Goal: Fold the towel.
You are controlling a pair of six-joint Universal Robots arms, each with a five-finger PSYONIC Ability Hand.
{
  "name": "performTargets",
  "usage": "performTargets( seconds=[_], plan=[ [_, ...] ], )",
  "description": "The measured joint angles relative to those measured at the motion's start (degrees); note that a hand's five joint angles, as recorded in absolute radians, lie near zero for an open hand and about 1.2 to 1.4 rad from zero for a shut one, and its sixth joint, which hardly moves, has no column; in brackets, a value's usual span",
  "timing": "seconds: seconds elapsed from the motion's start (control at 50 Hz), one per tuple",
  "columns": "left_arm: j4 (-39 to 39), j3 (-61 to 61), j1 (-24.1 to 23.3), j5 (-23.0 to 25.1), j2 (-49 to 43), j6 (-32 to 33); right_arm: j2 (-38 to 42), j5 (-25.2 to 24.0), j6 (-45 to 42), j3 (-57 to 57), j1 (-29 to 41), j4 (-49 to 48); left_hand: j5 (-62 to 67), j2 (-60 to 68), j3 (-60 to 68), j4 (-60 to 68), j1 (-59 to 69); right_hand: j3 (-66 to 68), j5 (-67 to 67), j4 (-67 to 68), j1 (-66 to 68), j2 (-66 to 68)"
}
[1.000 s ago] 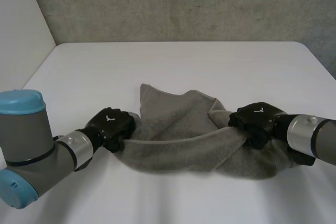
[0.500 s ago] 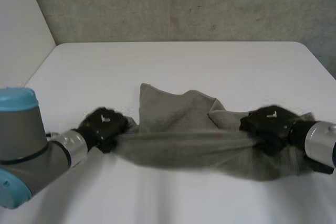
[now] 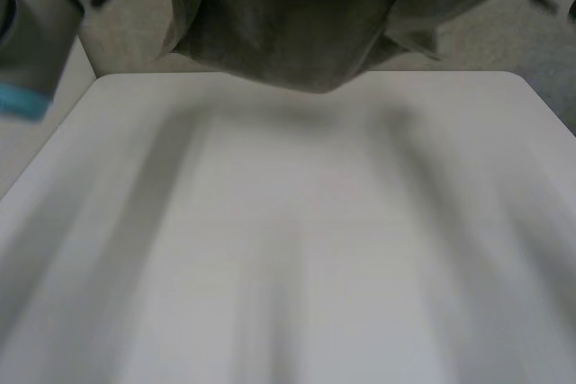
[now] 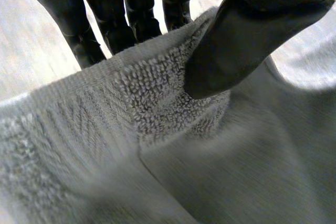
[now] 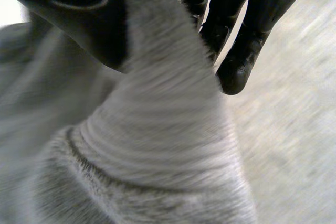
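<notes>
The grey towel [image 3: 297,24] hangs high above the white table [image 3: 297,249], sagging in the middle between the two raised arms. In the left wrist view my left hand [image 4: 247,40] pinches the towel's [image 4: 157,145] edge between thumb and fingers [image 4: 105,14]. My right hand [image 5: 79,14], seen in its own wrist view, holds the other end of the towel [image 5: 157,129], with the cloth passing between its thumb and its fingers [image 5: 247,35]. Part of the left arm [image 3: 40,6] rises at the far left of the head view.
A grey wall [image 3: 504,42] stands behind the table's far edge. To the left a white side wall [image 3: 36,123] borders the table.
Both hands have lifted the towel off the table, from lying low near the front to hanging high above the far part. The table below is now bare.
</notes>
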Motion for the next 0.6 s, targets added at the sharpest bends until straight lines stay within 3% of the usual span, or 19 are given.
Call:
performTargets(
  seconds=[0.16, 0.32, 0.44, 0.54, 0.6],
  plan=[
    [0.16, -24.31, 4.21, 8.98, 1.29, 4.06, -3.99, -1.74, -12.45, 24.42, -0.59, 2.64, 0.00, 0.03, 0.04, 0.01, 0.01, 0.00, -0.02, 0.00, -0.01, 0.00],
    [4.14, -44.69, 6.62, 12.64, -1.34, 18.27, -3.64, -1.97, -24.85, 45.80, -1.87, 0.80, 0.00, 0.03, 0.06, 0.02, 0.04, -2.06, -4.39, -3.83, -4.91, -2.05],
    [7.18, -48.87, 6.94, 12.18, -4.84, 24.15, 0.11, -1.17, -25.96, 52.10, -2.83, -4.93, 0.00, 0.03, 0.09, 0.03, 0.04, -5.82, -8.16, -7.52, -8.42, -6.14],
    [8.28, -49.16, 6.98, 11.91, -6.63, 25.22, 1.93, 0.07, -23.27, 53.07, -3.41, -8.20, -1.33, -5.19, -5.34, -6.07, -0.65, -26.62, -28.91, -27.37, -28.71, -26.38],
    [8.60, -49.20, 7.02, 11.89, -7.17, 25.22, 2.25, 0.80, -21.47, 52.91, -3.82, -8.66, -6.61, -11.33, -11.39, -12.24, -5.67, -31.28, -33.87, -32.09, -33.14, -30.83]
  ],
)
